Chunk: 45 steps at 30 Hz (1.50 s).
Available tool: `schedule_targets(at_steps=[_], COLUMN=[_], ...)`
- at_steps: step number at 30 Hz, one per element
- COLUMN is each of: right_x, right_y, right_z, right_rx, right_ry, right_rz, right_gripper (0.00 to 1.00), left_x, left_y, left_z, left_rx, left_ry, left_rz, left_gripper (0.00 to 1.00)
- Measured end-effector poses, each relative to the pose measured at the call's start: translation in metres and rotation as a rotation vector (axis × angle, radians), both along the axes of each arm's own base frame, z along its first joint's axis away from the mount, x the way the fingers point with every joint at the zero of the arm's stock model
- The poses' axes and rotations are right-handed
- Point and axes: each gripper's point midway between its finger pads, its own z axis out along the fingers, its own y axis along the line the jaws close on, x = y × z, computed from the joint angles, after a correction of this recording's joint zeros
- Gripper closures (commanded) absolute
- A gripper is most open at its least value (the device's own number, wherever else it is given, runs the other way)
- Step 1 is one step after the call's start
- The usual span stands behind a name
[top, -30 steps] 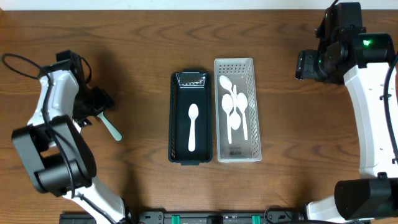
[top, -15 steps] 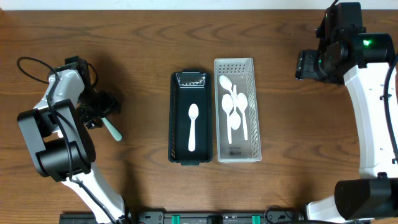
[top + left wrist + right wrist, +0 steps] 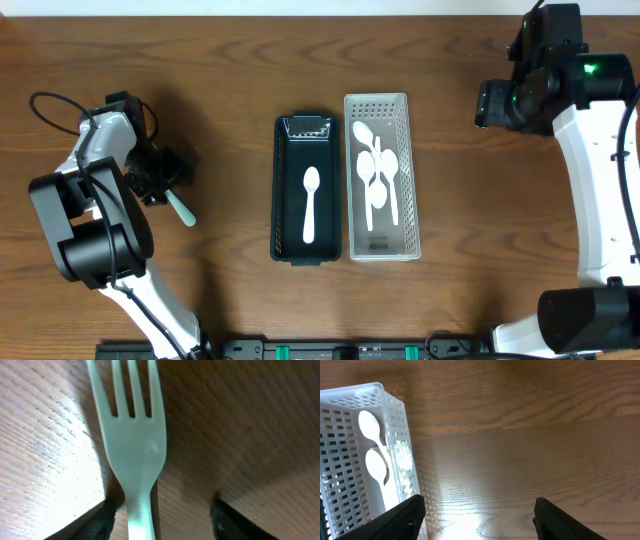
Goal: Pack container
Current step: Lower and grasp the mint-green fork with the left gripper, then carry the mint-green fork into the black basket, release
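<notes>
A pale green plastic fork (image 3: 132,455) lies on the wooden table, tines pointing away from my left gripper (image 3: 162,517). The gripper is open with its jaws on either side of the fork's handle, which sits close to the left jaw. In the overhead view the fork (image 3: 181,208) is at the far left beside the left gripper (image 3: 160,182). A black tray (image 3: 282,190) holds one white spoon (image 3: 310,205). A white perforated basket (image 3: 403,110) beside it holds several white spoons (image 3: 378,180). My right gripper (image 3: 477,515) is open and empty over bare table, right of the basket (image 3: 395,415).
The right arm (image 3: 540,90) hangs at the far right of the table. A black cable (image 3: 50,100) loops beside the left arm. Bare wood lies between the fork and the black tray.
The left gripper moved in toward the fork and turned over it; it has hardly moved in the last half second. The right arm has not moved.
</notes>
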Motion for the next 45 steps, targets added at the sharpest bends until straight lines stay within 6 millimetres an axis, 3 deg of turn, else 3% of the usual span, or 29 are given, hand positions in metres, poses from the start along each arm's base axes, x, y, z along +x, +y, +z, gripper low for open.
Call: schedule_targets(at_steps=[7, 24, 25, 37, 41, 45], right_x=[0.0, 0.0, 0.0, 0.0, 0.0, 0.0], right_y=[0.0, 0.0, 0.0, 0.0, 0.0, 0.0], right_z=[0.0, 0.0, 0.0, 0.0, 0.0, 0.0], right_rx=[0.0, 0.0, 0.0, 0.0, 0.0, 0.0], right_ry=[0.0, 0.0, 0.0, 0.0, 0.0, 0.0], right_rz=[0.0, 0.0, 0.0, 0.0, 0.001, 0.001], right_gripper=[0.27, 0.27, 0.26, 0.27, 0.26, 0.27], left_x=[-0.003, -0.006, -0.006, -0.01, -0.007, 0.012], left_y=[-0.002, -0.002, -0.002, -0.001, -0.012, -0.051], left_z=[0.0, 0.0, 0.0, 0.002, 0.026, 0.083], left_rx=[-0.008, -0.012, -0.011, 0.015, 0.042, 0.082], left_ry=[0.013, 0.025, 0.026, 0.043, 0.006, -0.161], left_rz=[0.001, -0.002, -0.002, -0.018, -0.062, -0.181], left_gripper=[0.73, 0.81, 0.85, 0.89, 0.92, 0.92])
